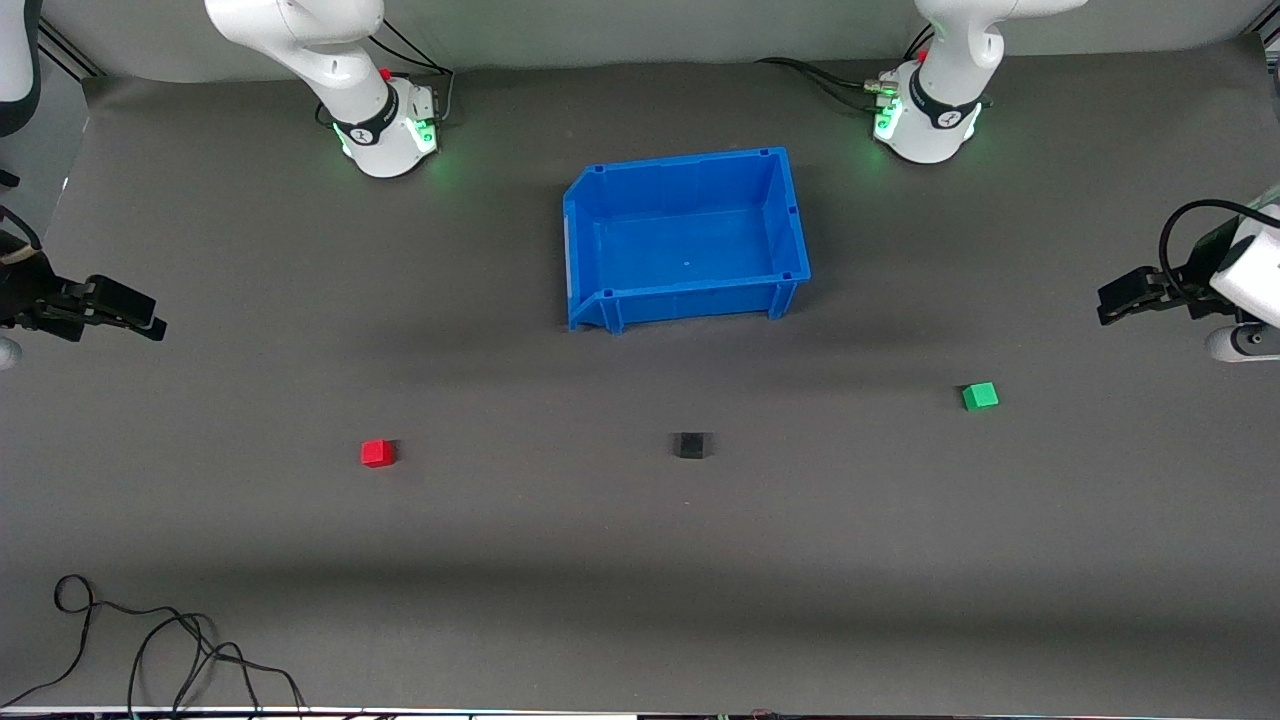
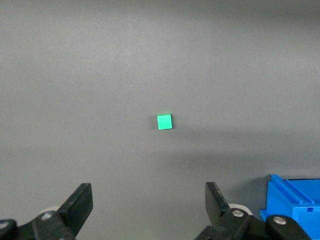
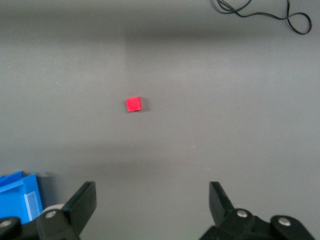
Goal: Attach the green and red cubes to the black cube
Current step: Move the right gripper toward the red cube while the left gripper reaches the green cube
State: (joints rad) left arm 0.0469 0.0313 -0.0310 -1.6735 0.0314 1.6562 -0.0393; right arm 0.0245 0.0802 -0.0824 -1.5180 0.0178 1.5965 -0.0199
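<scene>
Three small cubes lie apart on the grey mat. The black cube (image 1: 689, 445) is in the middle, the red cube (image 1: 378, 453) toward the right arm's end and the green cube (image 1: 980, 396) toward the left arm's end. My left gripper (image 1: 1115, 300) hangs open and empty over the mat at the left arm's end. In the left wrist view (image 2: 149, 197) the green cube (image 2: 164, 121) lies well clear of the fingers. My right gripper (image 1: 145, 318) hangs open and empty over the right arm's end. The right wrist view (image 3: 152, 197) shows the red cube (image 3: 133, 104) clear of the fingers.
An empty blue bin (image 1: 690, 302) stands farther from the front camera than the cubes, between the arm bases; its corner shows in the left wrist view (image 2: 295, 200) and the right wrist view (image 3: 17, 192). A black cable (image 1: 150, 640) lies near the front edge at the right arm's end.
</scene>
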